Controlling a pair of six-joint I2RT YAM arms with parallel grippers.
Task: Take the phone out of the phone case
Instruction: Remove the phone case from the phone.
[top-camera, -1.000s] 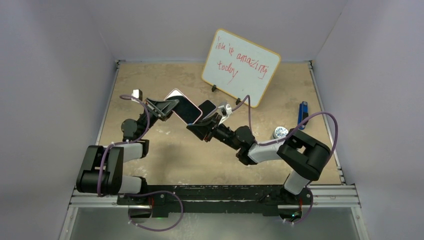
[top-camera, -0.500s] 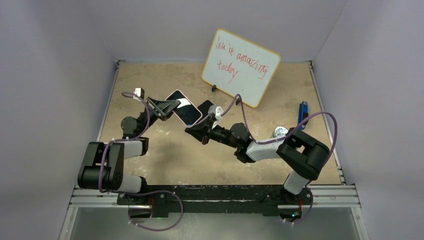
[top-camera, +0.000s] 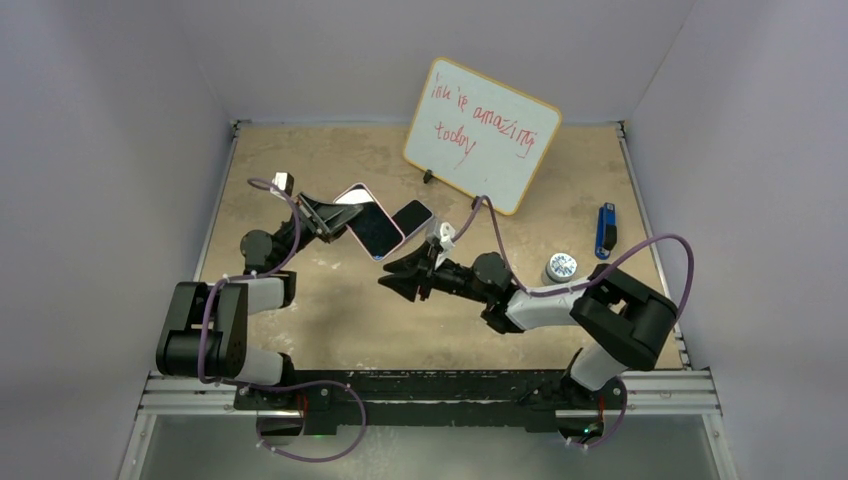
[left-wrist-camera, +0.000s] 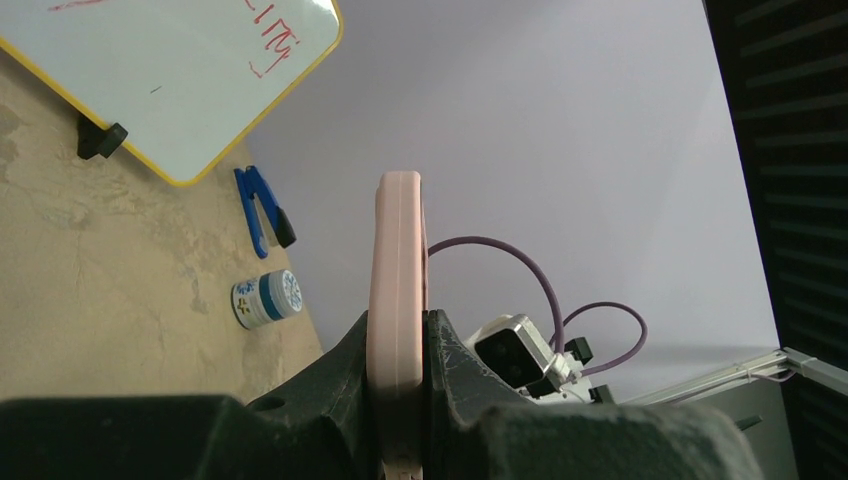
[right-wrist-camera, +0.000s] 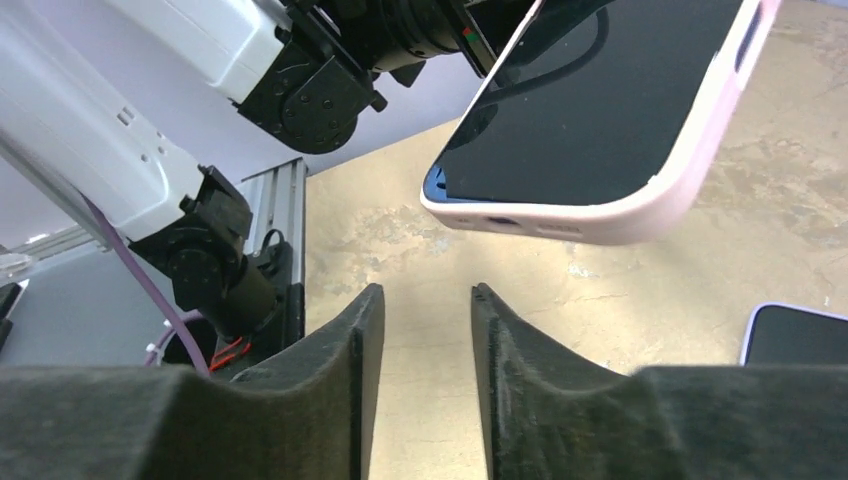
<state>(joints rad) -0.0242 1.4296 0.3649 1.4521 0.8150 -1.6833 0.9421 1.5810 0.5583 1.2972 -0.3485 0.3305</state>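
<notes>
The pink phone case is held in the air, clamped by one edge in my left gripper, which is shut on it. The phone sits in the case with its dark screen facing up. In the left wrist view the case stands edge-on between the fingers. The right wrist view shows the case from below its bottom end, with the phone's screen and a blue corner showing at the rim. My right gripper hangs just short of that end, open and empty.
A second dark-screened phone with a pale rim lies on the table beside the held case. A whiteboard stands at the back. A blue clip and a small round jar sit at the right.
My right gripper has drawn back from the case's end towards the near side and opened. The left gripper holds the case much as before, shifted slightly.
</notes>
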